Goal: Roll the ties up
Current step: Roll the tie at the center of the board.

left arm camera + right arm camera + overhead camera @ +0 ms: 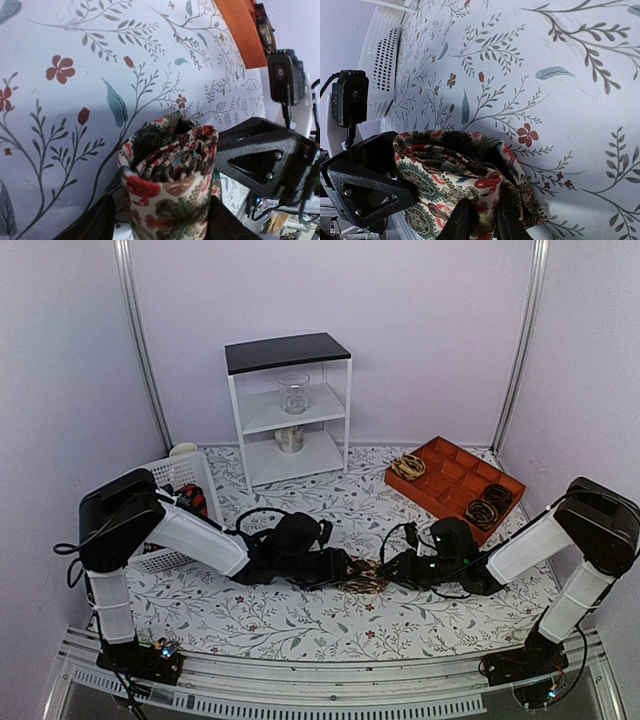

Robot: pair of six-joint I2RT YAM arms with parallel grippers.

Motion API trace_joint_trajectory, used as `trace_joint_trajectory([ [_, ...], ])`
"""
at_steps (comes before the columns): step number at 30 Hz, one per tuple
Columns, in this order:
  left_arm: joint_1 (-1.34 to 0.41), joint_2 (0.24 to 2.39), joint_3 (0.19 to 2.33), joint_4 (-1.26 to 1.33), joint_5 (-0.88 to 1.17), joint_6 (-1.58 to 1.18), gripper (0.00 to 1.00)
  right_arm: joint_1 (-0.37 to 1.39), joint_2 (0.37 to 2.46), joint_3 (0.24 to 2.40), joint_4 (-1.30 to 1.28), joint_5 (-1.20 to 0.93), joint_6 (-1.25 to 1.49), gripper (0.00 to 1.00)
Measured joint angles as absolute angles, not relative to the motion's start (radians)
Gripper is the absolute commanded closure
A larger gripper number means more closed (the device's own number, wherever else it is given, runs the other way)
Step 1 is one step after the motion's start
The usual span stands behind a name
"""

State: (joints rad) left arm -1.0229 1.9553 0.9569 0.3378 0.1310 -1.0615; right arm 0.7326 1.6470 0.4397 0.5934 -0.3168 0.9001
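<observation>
Closest to the camera are the two arms bolted on the near edge of the table (300,625), which has a leafy floral cloth on it. The left arm (190,535) and right arm (525,545) both reach in toward the middle and meet pretty much nose to nose.

Right between them sits the tie (366,580), wound into a chunky roll on the cloth. It has a pale paisley-ish print with red and dark green bits. The left gripper (350,572) has its fingers (95,222) spread wide, one on each side of the roll and right up against it. Can't tell if they're actually squeezing it. The right gripper (392,570) is the opposite, with its fingers (461,222) nearly together and pinching a bit of the roll's fabric.

Further back on the left there's a white basket (175,472) with something red and dark in it. Over on the right is an orange tray (450,490) with compartments, and rolled ties (407,467) sit in a few of them. Way at the back is a white shelf (288,352) with a black top. It has a glass jar (294,393) on the middle level and a metal can (290,438) below it.
</observation>
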Motion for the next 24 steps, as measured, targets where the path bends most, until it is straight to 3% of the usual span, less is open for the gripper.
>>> trace_joint_trajectory([
  [13,-0.998,2.009,0.868,0.632,0.274,-1.221,0.36,0.732,1.715,0.385,0.780,-0.332,0.908,0.81],
  [24,-0.995,2.065,0.908,0.657,0.333,-1.229,0.63,0.732,1.726,0.366,0.822,-0.343,0.909,0.79],
])
